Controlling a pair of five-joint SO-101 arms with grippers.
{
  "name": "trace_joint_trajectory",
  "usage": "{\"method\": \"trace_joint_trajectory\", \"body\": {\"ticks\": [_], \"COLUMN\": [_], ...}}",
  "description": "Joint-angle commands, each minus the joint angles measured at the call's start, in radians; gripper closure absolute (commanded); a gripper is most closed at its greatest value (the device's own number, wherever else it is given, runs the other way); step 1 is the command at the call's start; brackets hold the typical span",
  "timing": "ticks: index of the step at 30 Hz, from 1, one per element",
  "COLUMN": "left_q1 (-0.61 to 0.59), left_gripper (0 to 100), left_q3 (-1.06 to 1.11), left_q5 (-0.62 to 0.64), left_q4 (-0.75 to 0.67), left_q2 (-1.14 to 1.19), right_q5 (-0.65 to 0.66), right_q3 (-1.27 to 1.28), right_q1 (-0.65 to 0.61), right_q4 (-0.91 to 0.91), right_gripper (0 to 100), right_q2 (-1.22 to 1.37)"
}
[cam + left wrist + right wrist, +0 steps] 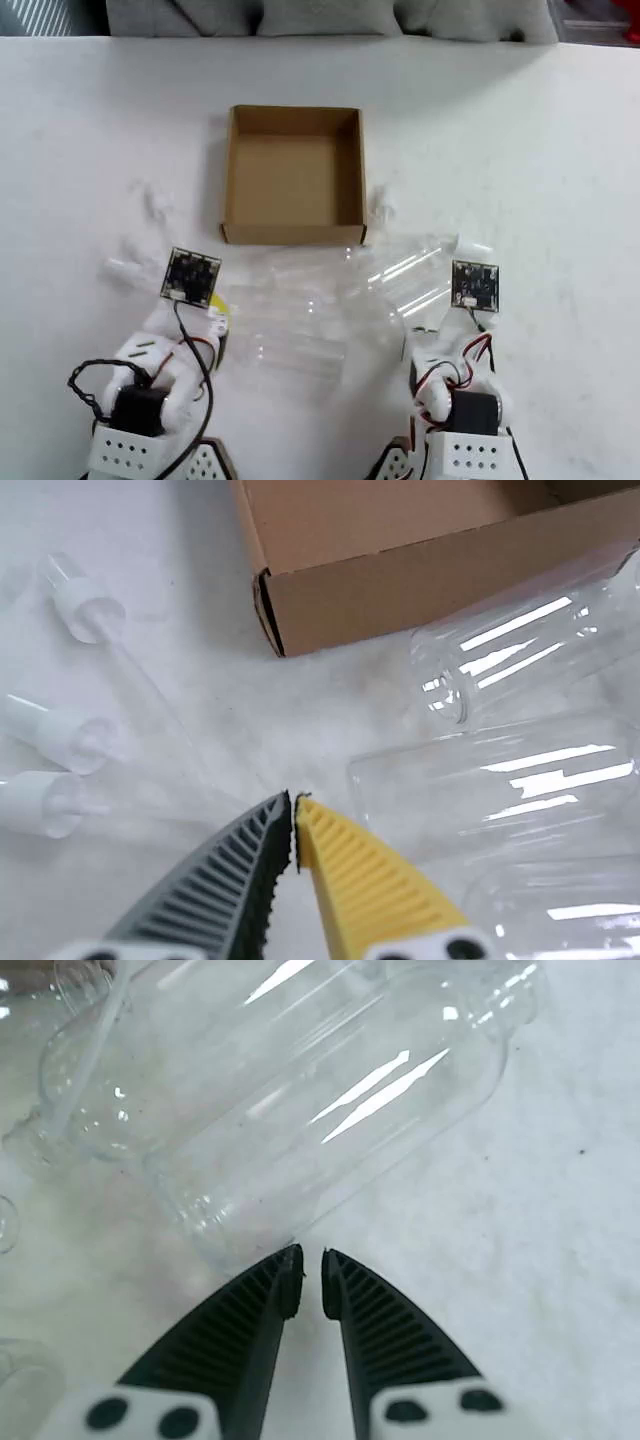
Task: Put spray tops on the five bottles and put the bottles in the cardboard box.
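Observation:
The open cardboard box (295,175) sits mid-table with nothing in it. Several clear capless bottles (300,325) lie on their sides in front of it, between the two arms. White spray tops (150,200) lie left of the box, and one more spray top (383,205) is at its right. My left gripper (295,802) is shut and holds nothing; it hovers low between three spray tops (68,735) and the bottles (500,780), near the box corner (270,590). My right gripper (310,1265) is shut with only a thin gap, just off the base of a lying bottle (330,1110).
The white table (540,150) has free room right of the box and behind it. A thin dip tube (90,1050) crosses the bottles in the right wrist view. Grey cushions line the far edge.

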Motion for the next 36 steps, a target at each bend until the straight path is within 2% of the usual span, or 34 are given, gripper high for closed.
{"method": "trace_joint_trajectory", "body": {"ticks": [1,8,16,20,27,31,36], "left_q1": [-0.007,-0.012,-0.073,-0.073,-0.071,-0.097,-0.168], "left_gripper": [98,98,98,98,98,98,98], "left_q3": [-0.002,-0.020,-0.037,-0.035,-0.058,-0.181,-0.344], "left_q5": [-0.006,-0.008,-0.006,-0.008,-0.025,-0.101,-0.106], "left_q4": [0.009,-0.014,-0.239,-0.269,-0.193,-0.098,-0.025], "left_q2": [-0.008,-0.010,-0.010,-0.010,-0.010,-0.008,0.004], "right_q5": [-0.008,-0.002,-0.002,-0.002,-0.002,-0.002,-0.002], "right_q3": [0.008,0.008,0.008,0.008,0.008,0.008,0.008], "right_q1": [0.007,0.002,0.002,0.002,0.002,0.002,0.002], "right_q4": [0.004,0.004,0.001,0.004,0.004,0.004,0.004], "right_gripper": [98.1,98.1,98.1,98.1,98.1,98.1,98.1], "right_q2": [-0.010,-0.010,-0.012,-0.012,-0.012,-0.012,-0.012]}}
